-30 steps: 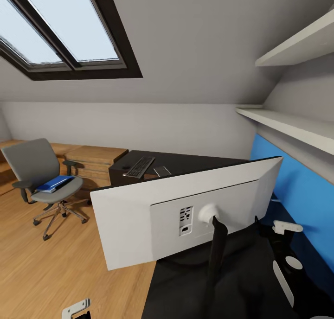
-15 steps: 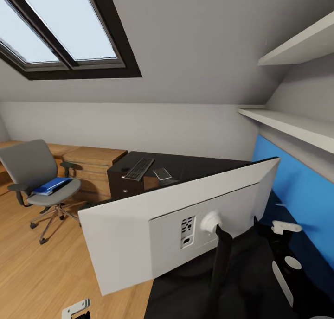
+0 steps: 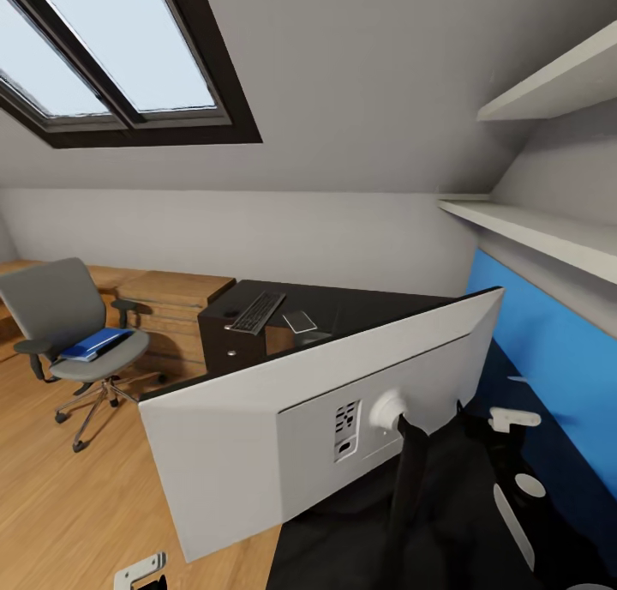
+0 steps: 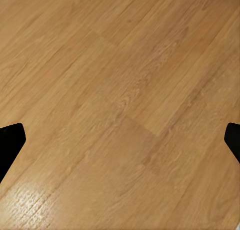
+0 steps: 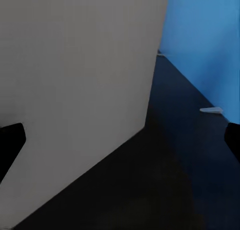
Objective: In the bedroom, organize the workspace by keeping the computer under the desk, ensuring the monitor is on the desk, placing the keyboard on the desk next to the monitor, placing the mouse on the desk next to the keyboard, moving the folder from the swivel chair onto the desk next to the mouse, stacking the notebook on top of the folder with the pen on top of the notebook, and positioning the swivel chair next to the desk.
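Note:
The monitor shows its white back close in front of me, tilted, its black stand on the black desk. Its back also lies just ahead of my open right gripper, whose arm is by the monitor's right edge. At the desk's far end lie the keyboard and a small grey rectangle, probably the notebook. I can't make out the pen. The blue folder rests on the swivel chair. My left gripper hangs open over the floor. The computer is out of view.
Low wooden cabinets stand behind the chair along the far wall. A blue wall panel and white shelves line the desk's right side. The wooden floor spreads out left of the desk under a skylight.
The monitor has swung and shifted left, its left edge lower and nearer. My right arm has moved left with it. The camera shifted slightly a second ago, then held still.

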`<state>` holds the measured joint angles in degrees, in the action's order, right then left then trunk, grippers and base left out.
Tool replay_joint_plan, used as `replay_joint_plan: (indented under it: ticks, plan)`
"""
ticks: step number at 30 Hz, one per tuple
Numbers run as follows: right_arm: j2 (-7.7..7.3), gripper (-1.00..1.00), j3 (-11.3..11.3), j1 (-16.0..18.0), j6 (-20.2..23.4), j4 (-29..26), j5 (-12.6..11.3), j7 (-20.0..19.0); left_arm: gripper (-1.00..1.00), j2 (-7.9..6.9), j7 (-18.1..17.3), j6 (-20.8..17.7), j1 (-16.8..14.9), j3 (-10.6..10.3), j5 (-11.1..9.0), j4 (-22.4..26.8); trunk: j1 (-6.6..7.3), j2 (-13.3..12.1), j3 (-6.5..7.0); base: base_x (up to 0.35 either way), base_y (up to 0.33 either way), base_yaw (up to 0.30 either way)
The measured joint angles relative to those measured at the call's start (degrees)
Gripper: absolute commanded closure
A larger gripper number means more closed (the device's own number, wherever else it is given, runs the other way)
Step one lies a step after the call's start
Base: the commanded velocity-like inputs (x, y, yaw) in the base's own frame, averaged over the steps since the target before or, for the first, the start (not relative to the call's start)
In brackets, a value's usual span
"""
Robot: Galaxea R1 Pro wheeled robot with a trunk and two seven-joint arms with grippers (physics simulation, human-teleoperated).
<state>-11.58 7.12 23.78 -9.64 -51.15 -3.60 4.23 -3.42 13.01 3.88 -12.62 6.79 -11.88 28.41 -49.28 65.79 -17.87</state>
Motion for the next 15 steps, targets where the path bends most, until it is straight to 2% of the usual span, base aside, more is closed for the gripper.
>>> replay_joint_plan:
  ticks: [3,8,15]
  plan:
    - [0.0,-1.0,-0.62,0.0,0.0,0.42,0.01,-0.02,-1.0,0.0,0.0,0.0,0.0,0.0,0.0,0.0,0.0,0.0,0.0,0.0,0.0,0.0]
    - [0.01,-1.0,-4.05,0.0,0.0,0.81,-0.02,-0.11,-1.0,0.06,0.0,0.0,0.0,0.0,0.0,0.0,0.0,0.0,0.0,0.0,0.0,0.0]
    - [0.0,-1.0,-4.54,0.0,0.07,0.87,-0.15,-0.94,-1.0,0.08,0.0,0.0,0.0,0.0,0.0,0.0,0.0,0.0,0.0,0.0,0.0,0.0]
